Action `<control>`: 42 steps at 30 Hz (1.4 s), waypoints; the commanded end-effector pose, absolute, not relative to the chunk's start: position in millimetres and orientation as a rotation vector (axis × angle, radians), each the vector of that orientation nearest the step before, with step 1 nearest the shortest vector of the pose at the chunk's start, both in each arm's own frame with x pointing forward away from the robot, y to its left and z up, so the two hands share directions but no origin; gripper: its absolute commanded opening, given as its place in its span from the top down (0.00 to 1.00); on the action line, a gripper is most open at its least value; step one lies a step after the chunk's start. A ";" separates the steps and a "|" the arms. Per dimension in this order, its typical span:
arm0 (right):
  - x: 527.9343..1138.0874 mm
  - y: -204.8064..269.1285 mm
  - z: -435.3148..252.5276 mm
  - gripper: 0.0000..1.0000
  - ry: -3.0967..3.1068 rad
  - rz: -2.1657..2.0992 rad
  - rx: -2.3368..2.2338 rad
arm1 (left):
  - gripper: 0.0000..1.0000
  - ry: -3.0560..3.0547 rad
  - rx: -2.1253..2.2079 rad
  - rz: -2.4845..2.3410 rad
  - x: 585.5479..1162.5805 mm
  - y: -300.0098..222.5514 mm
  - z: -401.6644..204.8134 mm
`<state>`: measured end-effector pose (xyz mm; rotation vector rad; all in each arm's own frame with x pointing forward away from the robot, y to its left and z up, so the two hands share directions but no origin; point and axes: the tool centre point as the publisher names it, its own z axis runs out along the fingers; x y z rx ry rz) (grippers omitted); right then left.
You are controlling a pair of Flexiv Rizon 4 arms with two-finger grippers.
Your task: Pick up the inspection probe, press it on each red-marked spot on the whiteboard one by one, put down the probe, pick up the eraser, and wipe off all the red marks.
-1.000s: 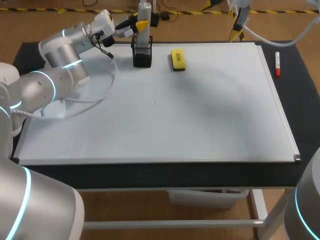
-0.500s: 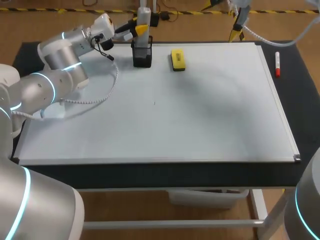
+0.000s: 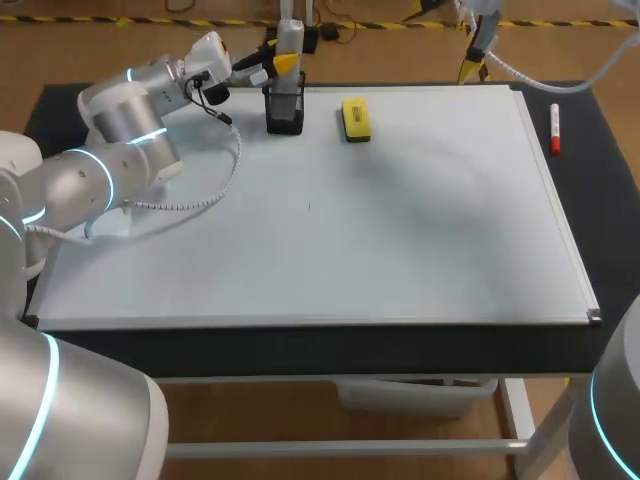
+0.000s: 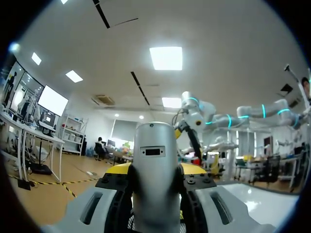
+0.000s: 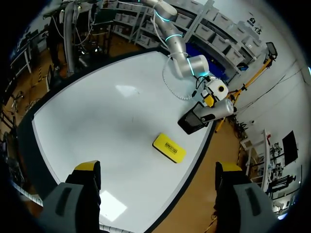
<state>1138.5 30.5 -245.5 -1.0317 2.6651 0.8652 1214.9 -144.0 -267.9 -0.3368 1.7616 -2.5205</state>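
Across the near whiteboard (image 3: 330, 250), no red marks to make out. Farther back, past the yellow eraser (image 3: 356, 118) lying flat, pinching the inspection probe (image 3: 290, 35) upright over its black holder (image 3: 284, 112) with the left gripper (image 4: 155, 170), closed on it from both sides, lowering it in. Beyond, keeping the right gripper (image 5: 159, 170) high and spread wide, out of the way.

The probe (image 4: 153, 145) is behind one of the left gripper's (image 4: 154, 169) yellow tips; its lower end is hidden in the black holder (image 3: 285, 110). A speck (image 3: 308, 207) on the whiteboard (image 3: 420, 240) is too small to tell.
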 end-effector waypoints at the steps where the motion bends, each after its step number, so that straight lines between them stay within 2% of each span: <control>1: 1137.8 29.6 -244.0 0.00 2.667 0.858 -1.036 | 1.00 1.914 1.183 -2.907 1219.8 -143.4 -272.3; 3: 1137.8 29.6 -244.0 0.00 2.667 0.858 -1.036 | 0.89 1.919 1.198 -2.901 1216.5 -142.3 -271.3; 5: 1137.8 29.6 -244.0 0.00 2.667 0.858 -1.036 | 0.63 1.923 1.211 -2.896 1214.6 -141.5 -270.9; 7: 1137.8 29.6 -244.0 0.00 2.667 0.858 -1.036 | 0.60 1.927 1.216 -2.892 1213.7 -141.2 -271.0; 9: 1137.8 29.6 -244.0 0.00 2.667 0.858 -1.036 | 0.53 1.930 1.219 -2.890 1213.0 -140.8 -271.2; 11: 1137.8 29.6 -244.0 0.00 2.667 0.858 -1.036 | 0.52 1.932 1.221 -2.887 1212.1 -140.1 -270.7; 12: 1137.8 29.6 -244.0 0.00 2.667 0.858 -1.036 | 0.47 1.932 1.223 -2.886 1211.9 -139.9 -270.5; 13: 1137.8 29.6 -244.0 0.00 2.667 0.858 -1.036 | 0.32 1.932 1.226 -2.885 1211.5 -139.6 -270.0; 14: 1137.8 29.6 -244.0 0.00 2.667 0.858 -1.036 | 0.22 1.933 1.229 -2.883 1211.2 -139.4 -269.6; 15: 1137.8 29.6 -244.0 0.00 2.667 0.858 -1.036 | 0.15 1.940 1.232 -2.876 1210.9 -139.2 -269.3; 16: 1137.8 29.6 -244.0 0.00 2.667 0.858 -1.036 | 0.04 1.947 1.234 -2.871 1210.6 -139.1 -269.2; 17: 1137.8 29.6 -244.0 0.00 2.667 0.858 -1.036 | 0.00 1.954 1.237 -2.865 1210.0 -138.9 -269.0; 42: 1137.8 29.6 -244.0 0.00 2.667 0.858 -1.036 | 0.00 2.492 0.868 -2.370 1211.4 -119.5 -282.3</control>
